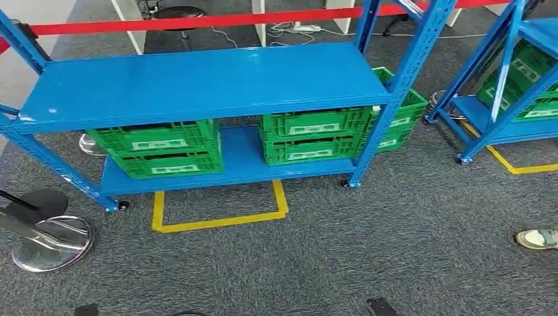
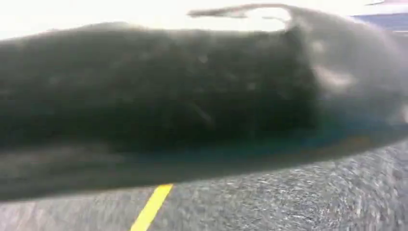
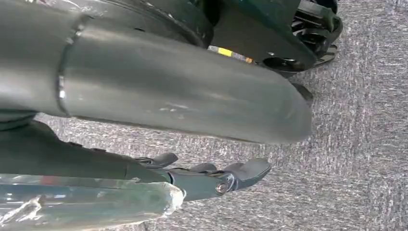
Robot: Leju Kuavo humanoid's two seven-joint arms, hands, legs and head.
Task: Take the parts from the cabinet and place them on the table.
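Right hand (image 3: 192, 120) hangs low over the carpet (image 3: 365, 144); its fingers (image 3: 240, 172) lie stretched out and apart from the thick thumb, with bare floor in the gap, so it looks open and holding nothing. There's a clear-wrapped thing (image 3: 86, 204) running along the far side of those fingers; can't tell what it is. The left hand (image 2: 168, 96) is a dark blur against the lens; no way to say if it's open or closed.

The parts themselves aren't visible; my guess is they're in the green crates (image 1: 158, 148) on the lower shelf of the blue rack (image 1: 197, 85), out ahead of both hands and lower than them; a second stack (image 1: 312, 135) sits further toward the right-hand side.

This fits walking up for a part, or coming back after dropping one off.

If it's a pick, I'd stop square on the yellow floor tape (image 1: 220, 220); keep the hand spread until it's past the crate rim (the top shelf overhangs, so come in low); close only once something's between thumb and fingers.
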